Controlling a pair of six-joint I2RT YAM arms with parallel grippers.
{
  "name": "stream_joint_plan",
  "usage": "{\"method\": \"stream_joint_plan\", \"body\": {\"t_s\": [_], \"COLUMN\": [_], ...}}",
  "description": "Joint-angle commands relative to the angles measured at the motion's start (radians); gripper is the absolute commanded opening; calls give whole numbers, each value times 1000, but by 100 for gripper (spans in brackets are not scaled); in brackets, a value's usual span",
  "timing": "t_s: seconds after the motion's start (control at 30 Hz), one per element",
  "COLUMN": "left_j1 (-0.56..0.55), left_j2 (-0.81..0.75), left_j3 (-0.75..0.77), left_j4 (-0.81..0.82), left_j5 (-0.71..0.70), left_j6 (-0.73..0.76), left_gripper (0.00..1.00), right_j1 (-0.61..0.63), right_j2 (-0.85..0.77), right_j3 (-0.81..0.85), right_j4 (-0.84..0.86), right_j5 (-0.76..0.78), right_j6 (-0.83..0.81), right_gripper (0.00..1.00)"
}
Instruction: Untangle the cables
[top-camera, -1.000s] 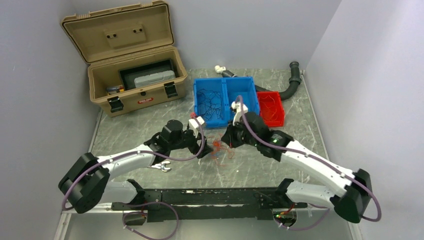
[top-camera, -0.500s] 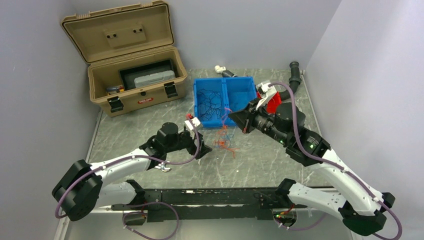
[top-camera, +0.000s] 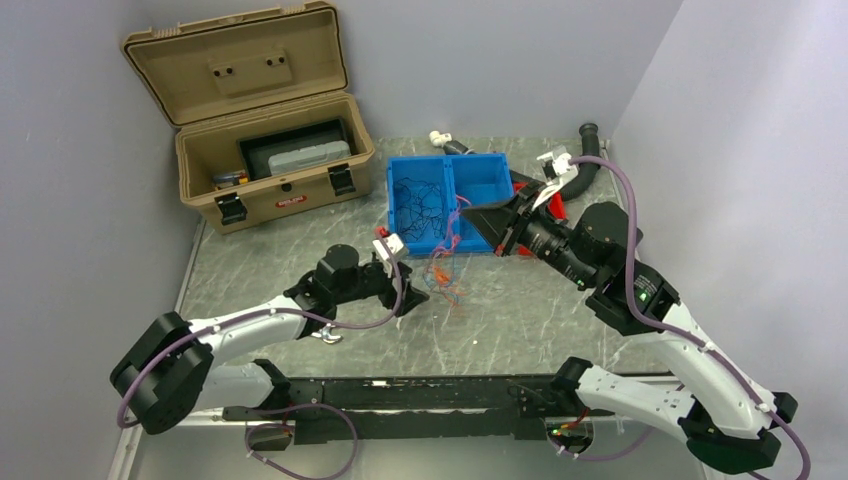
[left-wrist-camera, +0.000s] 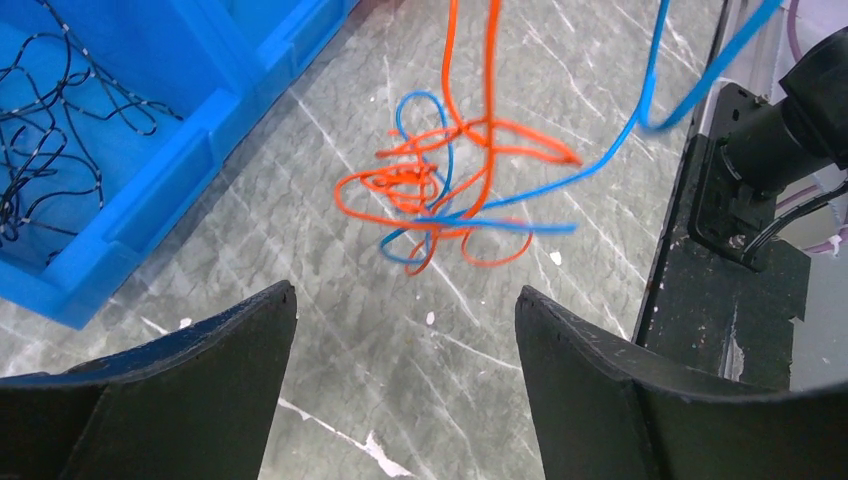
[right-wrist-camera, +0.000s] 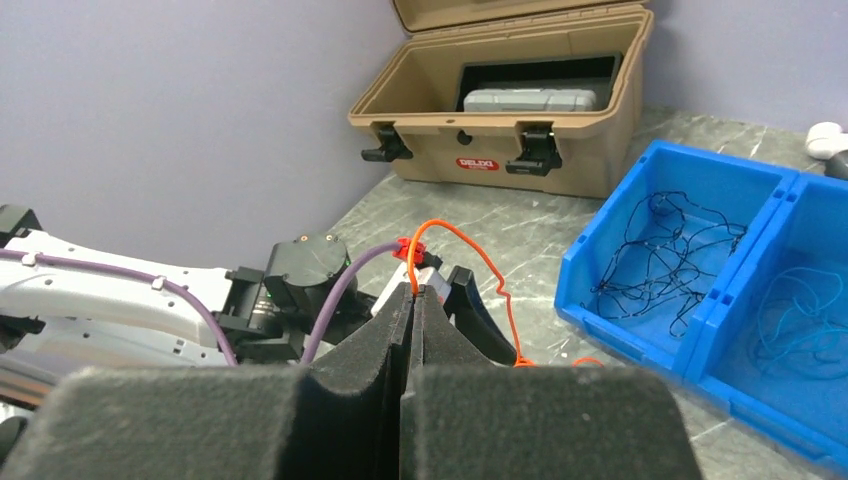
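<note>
The right tool (top-camera: 465, 209) hangs above the counter (top-camera: 300, 255), just in front of the blue bin (top-camera: 470, 163). Its padded fingers (right-wrist-camera: 375, 338) are pressed flat together on an orange cable (right-wrist-camera: 430, 222), which loops up from the tips and then drops away toward the counter. Below it is the bunch of cables (left-wrist-camera: 430, 195), a loose knot of orange and blue strands. Two orange strands and one blue strand climb from the knot out of the top of the left wrist view. Whether the bottom of the knot rests on the stone surface or hangs just clear of it cannot be told.

The left tool (top-camera: 415, 297) sits low over the counter, near the knot and on its left in the overhead view. It points at the knot with its jaws spread wide and nothing between them, and its fingers do not touch the strands.

The bin has two compartments. The left one holds thin black wires (right-wrist-camera: 670, 250) and the right one holds pale blue wires (right-wrist-camera: 800, 315). An open tan case (top-camera: 265, 205) stands at the far left corner, and a black corrugated hose (top-camera: 585, 165) curves along the far right edge.
</note>
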Motion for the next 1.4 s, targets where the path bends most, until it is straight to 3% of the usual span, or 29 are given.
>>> {"method": "stream_joint_plan", "body": {"t_s": [0.0, 0.1, 0.17, 0.3, 0.33, 0.4, 0.5, 0.83, 0.97, 1.1, 1.2, 1.37], "left_j1": [-19, -24, -26, -28, -28, -26, -26, 29, 66, 73, 76, 77], "left_j2": [19, 46, 66, 102, 111, 121, 124, 4, -62, -104, -125, -154], "left_j3": [15, 25, 40, 73, 86, 113, 132, 69, 31, 25, 20, 6], "left_j4": [95, 104, 91, 51, 21, -43, -122, -247, -265, -344, -371, -352], "left_j5": [22, 9, -10, -50, -71, -117, -215, -640, -721, -898, -962, -945], "left_j6": [4, -1, -3, -8, -4, 5, -7, -108, -138, -199, -220, -201], "left_gripper": [83, 81, 72, 30, 15, 0, 0, 0, 0, 0, 0, 0], "right_j1": [1, 0, 1, 1, 0, 1, 1, 0, 1, 0, 0, 1], "right_j2": [2, -5, -8, -21, -31, -59, -114, -243, -247, -230, -235, -226], "right_j3": [21, 9, 10, 27, 30, 33, 29, -2, -15, 11, 3, -64], "right_j4": [62, 87, 96, 85, 77, 62, 35, -242, -321, -453, -442, -358], "right_j5": [-42, -64, -77, -76, -54, 10, 153, 871, 990, 1185, 1198, 996], "right_j6": [11, 32, 42, 46, 44, 37, 23, 6, 14, 104, 82, 10], "right_gripper": [0, 0, 0, 0, 0, 0, 0, 0, 0, 0, 0, 0]}}
